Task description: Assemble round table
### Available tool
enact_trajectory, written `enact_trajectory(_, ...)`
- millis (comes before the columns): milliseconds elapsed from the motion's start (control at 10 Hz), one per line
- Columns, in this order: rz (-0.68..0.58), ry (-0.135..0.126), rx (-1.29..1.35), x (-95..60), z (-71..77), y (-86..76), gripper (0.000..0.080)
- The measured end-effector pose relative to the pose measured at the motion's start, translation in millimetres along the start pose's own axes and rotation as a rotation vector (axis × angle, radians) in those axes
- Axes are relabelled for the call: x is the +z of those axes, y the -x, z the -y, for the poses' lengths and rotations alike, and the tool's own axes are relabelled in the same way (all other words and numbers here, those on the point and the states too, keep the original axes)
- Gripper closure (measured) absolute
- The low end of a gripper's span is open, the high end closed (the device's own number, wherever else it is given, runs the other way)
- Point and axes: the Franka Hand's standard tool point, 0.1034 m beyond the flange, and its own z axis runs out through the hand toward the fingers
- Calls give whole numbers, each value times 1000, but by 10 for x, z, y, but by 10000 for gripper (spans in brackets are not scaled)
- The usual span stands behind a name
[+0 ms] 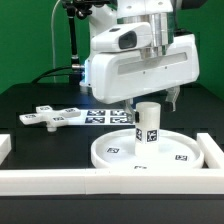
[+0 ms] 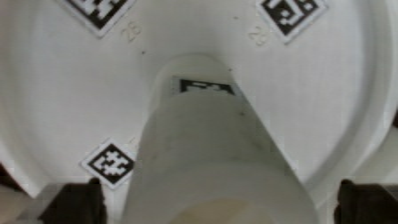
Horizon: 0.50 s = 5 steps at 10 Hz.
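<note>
Currently straddling the upright post (image 1: 147, 126) on the rimmed disc (image 1: 182, 156) with an unclenched gripper (image 2: 217, 203), well apart from the cross-shaped piece (image 1: 50, 116).

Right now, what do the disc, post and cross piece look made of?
Disc: looks like rigid white plastic, smooth, with a soft sheen in the wrist view; black-and-white tags sit on it.
Post: apparently the same white plastic, satin finish, tagged.
Cross piece: flat, white, probably plastic too, but too small to judge the finish.
Moulded or printed: can't tell.
</note>
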Motion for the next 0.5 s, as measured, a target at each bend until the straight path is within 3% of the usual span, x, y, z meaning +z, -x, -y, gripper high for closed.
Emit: enact_trajectory(500,65,61,-585,37,73,-19,150)
